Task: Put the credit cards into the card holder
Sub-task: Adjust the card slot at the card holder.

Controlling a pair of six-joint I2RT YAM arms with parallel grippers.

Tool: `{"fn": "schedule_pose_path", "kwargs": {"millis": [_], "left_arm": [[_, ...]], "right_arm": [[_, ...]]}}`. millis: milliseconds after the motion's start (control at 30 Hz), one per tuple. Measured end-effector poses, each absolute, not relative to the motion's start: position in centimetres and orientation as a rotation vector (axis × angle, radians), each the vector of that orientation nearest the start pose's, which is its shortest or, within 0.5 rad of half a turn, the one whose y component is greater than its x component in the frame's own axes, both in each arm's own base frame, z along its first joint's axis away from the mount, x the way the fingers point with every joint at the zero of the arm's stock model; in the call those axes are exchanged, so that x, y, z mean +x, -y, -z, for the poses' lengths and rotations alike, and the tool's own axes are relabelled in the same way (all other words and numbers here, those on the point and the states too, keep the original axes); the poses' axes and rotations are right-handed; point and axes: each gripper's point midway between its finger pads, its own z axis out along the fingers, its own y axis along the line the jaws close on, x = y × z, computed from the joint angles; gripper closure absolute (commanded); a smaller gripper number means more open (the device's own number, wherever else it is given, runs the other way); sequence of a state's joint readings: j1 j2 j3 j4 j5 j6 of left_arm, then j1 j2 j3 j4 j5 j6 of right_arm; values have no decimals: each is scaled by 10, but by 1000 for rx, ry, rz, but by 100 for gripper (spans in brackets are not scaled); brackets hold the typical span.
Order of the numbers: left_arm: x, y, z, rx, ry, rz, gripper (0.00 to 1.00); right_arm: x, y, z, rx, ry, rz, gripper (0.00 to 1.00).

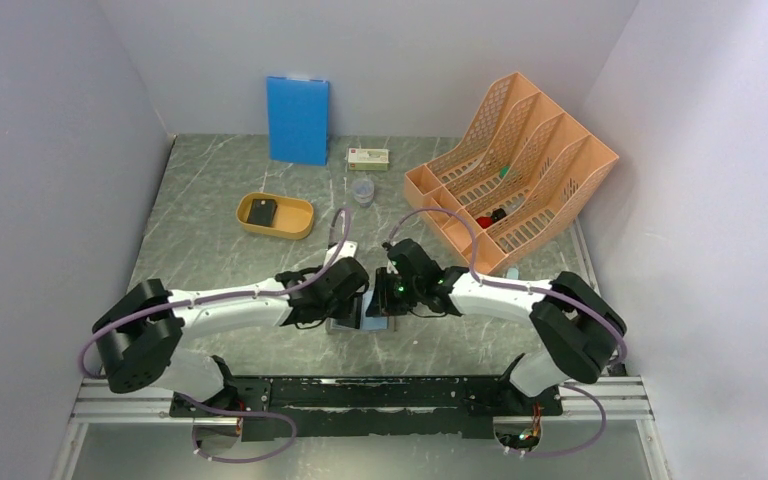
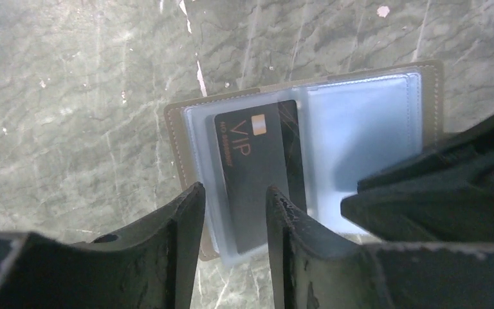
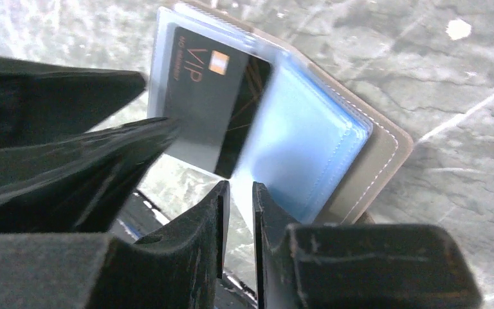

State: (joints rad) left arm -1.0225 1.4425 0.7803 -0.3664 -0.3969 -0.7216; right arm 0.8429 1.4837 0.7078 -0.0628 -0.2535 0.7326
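The grey card holder [image 1: 372,320] lies open on the table between both grippers. In the left wrist view the card holder [image 2: 360,122] shows pale blue pockets, and a black "VIP" credit card [image 2: 254,167] sits in a clear pocket. My left gripper [image 2: 235,193] is open, its fingers hovering over the card's near end. My right gripper [image 3: 239,188] is slightly open at a clear pocket sleeve [image 3: 296,148] of the holder. The card [image 3: 212,109] lies beside that sleeve. Another dark card [image 1: 261,210] lies in the yellow tray.
A mustard-yellow oval tray [image 1: 300,226] sits at the middle left. A blue board [image 1: 298,120] leans on the back wall. A small box [image 1: 368,158] and a clear cup [image 1: 362,190] stand behind. An orange file rack [image 1: 515,160] fills the back right.
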Motion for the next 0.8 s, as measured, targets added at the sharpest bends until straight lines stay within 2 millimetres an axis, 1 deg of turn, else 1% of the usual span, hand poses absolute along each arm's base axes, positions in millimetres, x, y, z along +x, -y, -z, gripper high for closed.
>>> {"fn": "schedule_pose_path", "kwargs": {"millis": [100,233,333,400,433,500,600,700,800], "left_arm": [[201,244,-54,222,-2472,221,48],[201,244,-85,193,-2415,301,49],[202,249,-110,170,-2354,401,52],[203,255,-120,164,-2326,457,54],[203,259,-121,164,-2321,476,56],[206,264,-116,166,-2328,482,62],[210,264,-93,160,-2376,424,69],[216,247,-66,109,-2433,337,74],[219,216,-40,33,-2482,250,78]], "right_arm": [[180,-304,-39,-261,-2653,-909,77],[181,-301,-34,-252,-2661,-879,77],[182,-300,-33,-251,-2661,-867,77],[183,-299,-32,-248,-2662,-860,77],[183,-299,-32,-246,-2661,-856,77],[184,-298,-31,-242,-2658,-847,79],[187,-299,-28,-239,-2667,-828,81],[191,-302,-23,-241,-2677,-806,83],[196,-305,-22,-244,-2675,-796,84]]}}
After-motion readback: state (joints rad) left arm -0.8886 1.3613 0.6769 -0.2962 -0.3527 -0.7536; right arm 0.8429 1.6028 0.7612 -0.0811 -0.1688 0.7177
